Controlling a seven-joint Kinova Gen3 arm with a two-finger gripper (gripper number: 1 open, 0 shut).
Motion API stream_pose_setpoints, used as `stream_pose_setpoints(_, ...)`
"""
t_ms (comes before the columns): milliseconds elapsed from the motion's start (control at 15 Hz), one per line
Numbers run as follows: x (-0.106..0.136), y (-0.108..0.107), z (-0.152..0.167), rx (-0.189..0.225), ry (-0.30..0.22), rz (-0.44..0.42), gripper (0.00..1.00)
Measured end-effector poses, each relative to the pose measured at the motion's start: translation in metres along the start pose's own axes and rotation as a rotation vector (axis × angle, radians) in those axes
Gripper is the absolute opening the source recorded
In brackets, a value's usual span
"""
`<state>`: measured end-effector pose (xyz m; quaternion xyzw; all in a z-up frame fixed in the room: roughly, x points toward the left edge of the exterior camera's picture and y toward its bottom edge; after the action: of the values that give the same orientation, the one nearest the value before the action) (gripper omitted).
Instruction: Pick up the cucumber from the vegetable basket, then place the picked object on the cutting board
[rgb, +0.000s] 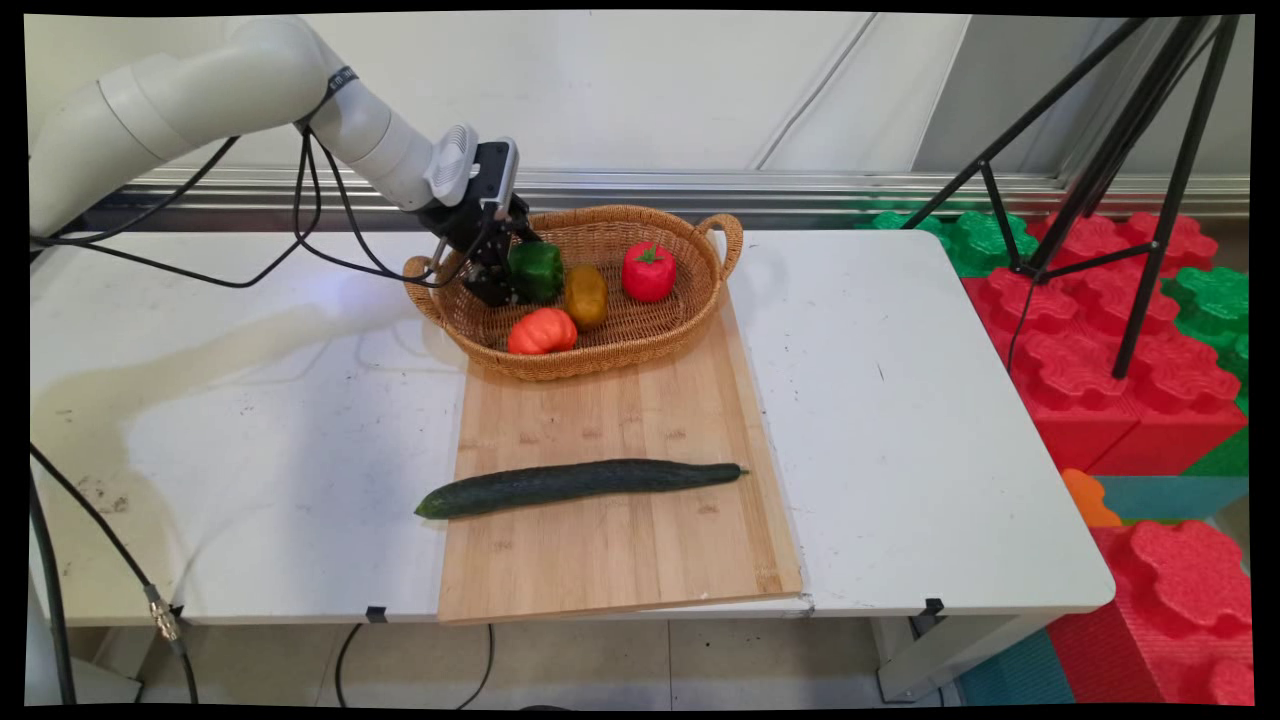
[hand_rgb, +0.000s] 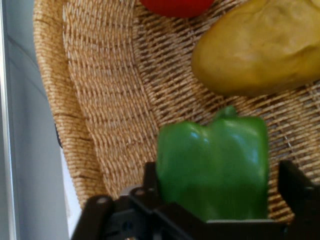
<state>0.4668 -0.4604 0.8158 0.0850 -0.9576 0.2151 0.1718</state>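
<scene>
Jaws: the gripper (hand_rgb: 220, 200) is spread around the green pepper (hand_rgb: 214, 167), not clearly pinching.
Pepper: in the basket (rgb: 660, 345), far left side.
Risk: a loose hold could let it slip against the potato (hand_rgb: 260, 47).

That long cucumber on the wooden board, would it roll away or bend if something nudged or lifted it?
The cucumber is round along its length and lies flat on the cutting board, so a sideways push would probably roll it. It looks slightly curved, which may make it veer. It seems stiff, so it would likely lift without drooping.
</scene>
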Motion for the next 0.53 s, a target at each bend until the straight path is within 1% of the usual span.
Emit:
stream_pose_setpoints(67,0.0000,-0.0002,0.0014,0.000,0.001,0.005,1.00)
stream_pose_setpoints(133,0.0001,-0.0004,0.0024,0.000,0.003,0.010,0.00)
stream_pose_setpoints(533,0.0001,-0.0015,0.0024,0.006,0.013,0.022,0.00)
